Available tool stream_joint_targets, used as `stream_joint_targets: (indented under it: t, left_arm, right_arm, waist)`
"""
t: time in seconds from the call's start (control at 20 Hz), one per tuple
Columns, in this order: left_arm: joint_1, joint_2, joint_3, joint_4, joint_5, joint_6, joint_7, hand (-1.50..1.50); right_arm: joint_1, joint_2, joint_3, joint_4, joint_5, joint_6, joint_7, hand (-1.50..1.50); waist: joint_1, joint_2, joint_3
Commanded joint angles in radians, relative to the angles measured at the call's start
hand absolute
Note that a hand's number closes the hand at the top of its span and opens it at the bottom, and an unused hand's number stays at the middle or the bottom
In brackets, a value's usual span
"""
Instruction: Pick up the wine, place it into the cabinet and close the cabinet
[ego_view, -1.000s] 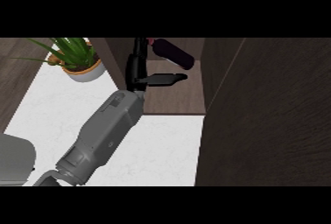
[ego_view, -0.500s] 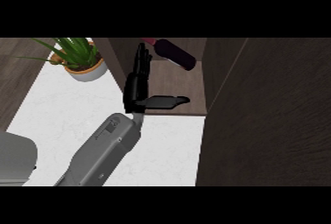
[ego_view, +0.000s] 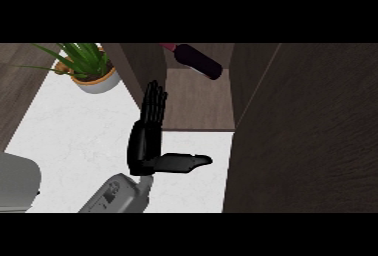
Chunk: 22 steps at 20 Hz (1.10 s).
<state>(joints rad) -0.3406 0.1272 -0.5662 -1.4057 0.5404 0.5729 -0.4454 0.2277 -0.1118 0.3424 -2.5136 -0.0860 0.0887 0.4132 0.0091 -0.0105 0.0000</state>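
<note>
Fingers (ego_view: 154, 102) of left hand (ego_view: 145, 145) straight, pressed together, holding nothing, wine (ego_view: 196, 60) inside cabinet (ego_view: 199, 107).

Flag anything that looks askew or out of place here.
The wine lies on its side at a slant inside the cabinet, not upright. The cabinet is not shut. The hand is open beside it, holding nothing. The plant stands upright.

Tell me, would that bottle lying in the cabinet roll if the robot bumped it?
Probably. The wine bottle lies on its side on the cabinet shelf, and its rounded body looks apt to roll sideways. It appears rigid, not floppy. Being likely glass, it could be fragile. The open hand isn't touching it.
</note>
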Motion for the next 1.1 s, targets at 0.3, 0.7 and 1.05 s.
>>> stream_joint_targets:
  t: [0.3,0.7,1.05]
  left_arm:
    - [0.269,0.115,-0.066,-0.315,-0.057,0.036,0.009,-1.50]
    - [0.438,0.232,-0.041,-0.468,-0.048,0.002,-0.015,-1.50]
    - [0.576,0.342,0.036,-0.561,0.004,-0.084,-0.051,-1.50]
  right_arm:
    - [0.066,-0.143,0.091,-0.155,-0.007,0.137,0.070,1.50]
    - [0.095,-0.158,0.322,-0.199,-0.058,0.193,0.126,1.50]
    - [-0.095,-0.038,0.478,-0.097,0.090,0.123,0.200,1.50]
  waist:
    - [-0.007,0.003,0.000]
    - [-0.006,0.002,-0.001]
    - [0.007,0.000,-0.004]
